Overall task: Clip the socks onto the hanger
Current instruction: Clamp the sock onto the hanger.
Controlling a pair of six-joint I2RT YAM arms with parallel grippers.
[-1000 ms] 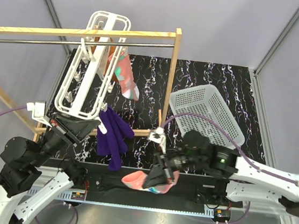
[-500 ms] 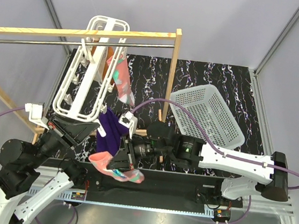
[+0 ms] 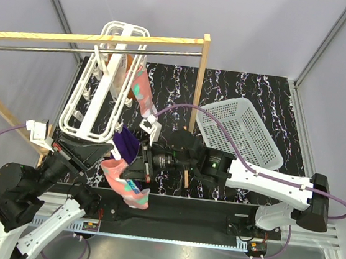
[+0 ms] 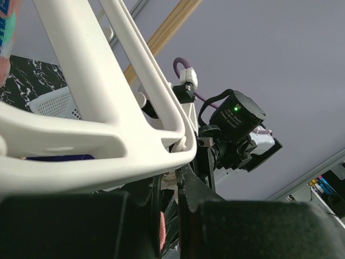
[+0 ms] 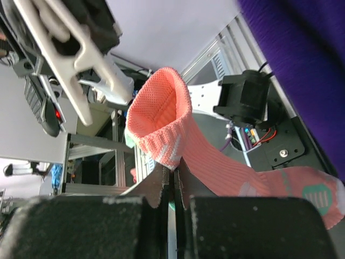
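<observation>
You have little room at the near left. The left gripper (image 4: 169,186) clamps the near end of the hanger (image 3: 98,96). The right gripper (image 3: 133,174), pinched on a coral sock (image 3: 126,185), sits just beside it, and the purple sock (image 3: 124,144) hangs between them. The right arm (image 3: 267,183) bars the table's near side from right to left. The wooden bar (image 3: 77,37) and metal rod (image 3: 45,48) cross over the hanger's far end. The wooden post (image 3: 200,76) stands to the hanger's right, and the basket (image 3: 241,134) fills the right middle. Bare table (image 3: 172,82) shows between the clipped sock (image 3: 141,91) and the post, and again beyond the basket.
</observation>
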